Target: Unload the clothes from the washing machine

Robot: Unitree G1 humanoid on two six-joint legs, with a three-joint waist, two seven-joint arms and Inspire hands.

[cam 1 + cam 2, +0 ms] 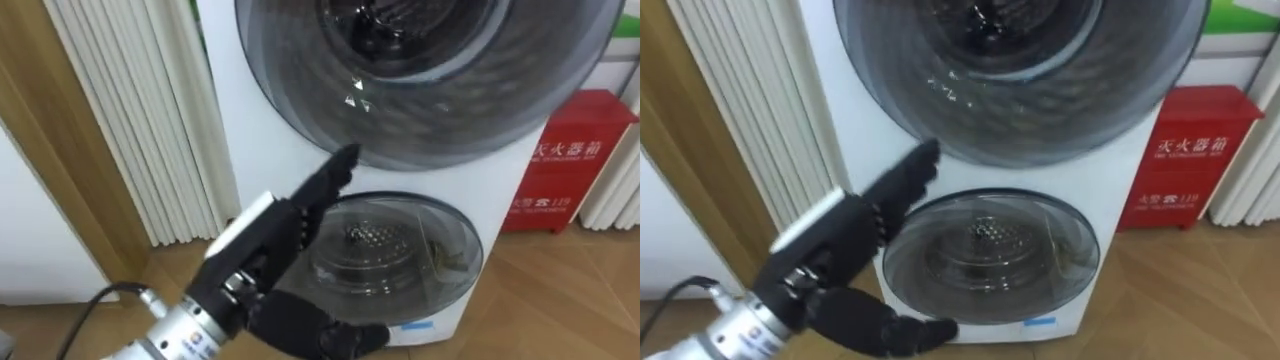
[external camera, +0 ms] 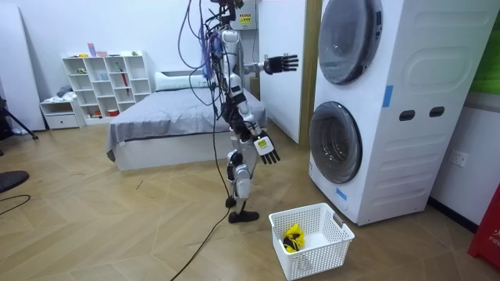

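Standing on the wooden floor before the stacked washing machine [image 2: 367, 109], the robot holds its left hand [image 1: 262, 240] raised toward the white front, short of touching it. The fingers are straight and close together and the thumb is spread below; the hand is empty. Both the upper door [image 1: 420, 90] and the lower door [image 1: 395, 250] are closed, and the drum behind the lower glass can be made out. The right hand [image 2: 268, 150] hangs at the hip, fingers loose, holding nothing. A yellow cloth [image 2: 294, 234] lies in a white basket [image 2: 320, 254] on the floor, just before the machine's lower front corner.
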